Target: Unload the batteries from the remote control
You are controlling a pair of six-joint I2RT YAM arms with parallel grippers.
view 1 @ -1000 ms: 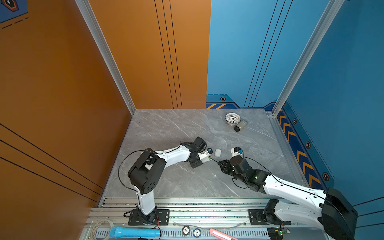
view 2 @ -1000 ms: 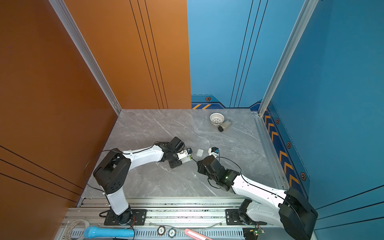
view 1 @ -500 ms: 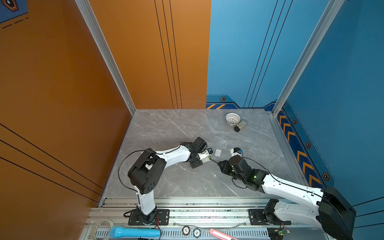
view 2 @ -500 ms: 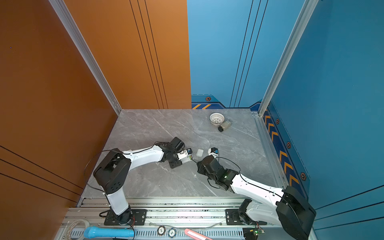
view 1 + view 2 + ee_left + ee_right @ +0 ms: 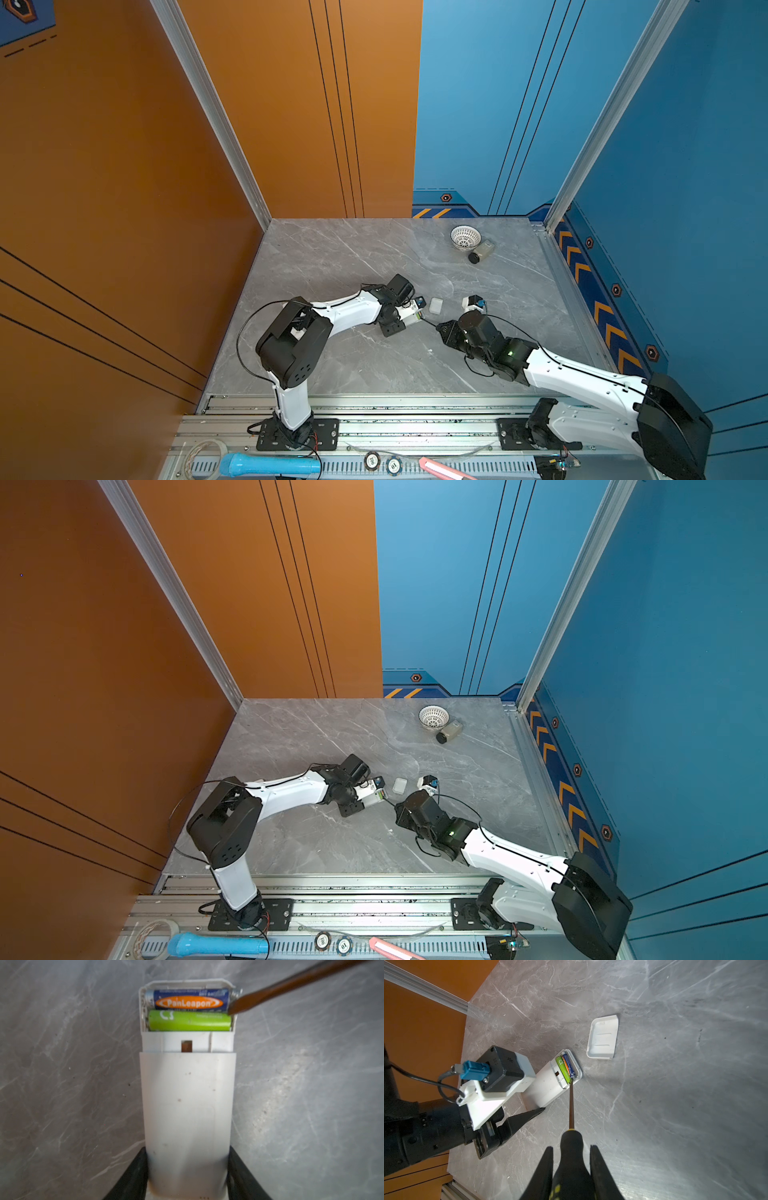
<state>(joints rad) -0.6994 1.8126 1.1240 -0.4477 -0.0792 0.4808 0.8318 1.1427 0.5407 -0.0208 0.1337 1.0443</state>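
Observation:
The white remote control (image 5: 187, 1105) lies on the grey table with its end compartment uncovered, and my left gripper (image 5: 188, 1153) is shut on its body. Two batteries sit side by side in the compartment, a blue one (image 5: 188, 1000) with an orange label and a light green one (image 5: 189, 1021). My right gripper (image 5: 572, 1148) is shut on the black-and-yellow handle of a screwdriver (image 5: 572, 1138). The screwdriver's tip (image 5: 231, 1009) touches the end of the blue battery, beside the green one. In both top views the two grippers (image 5: 405, 318) (image 5: 446, 330) face each other at mid-table.
The remote's white cover (image 5: 603, 1040) lies loose on the table just beyond the remote, also seen as the cover (image 5: 435, 305) in a top view. A white mesh basket (image 5: 465, 237) and a small jar (image 5: 482, 251) stand at the back right. A blue tube (image 5: 266, 463) lies on the front rail.

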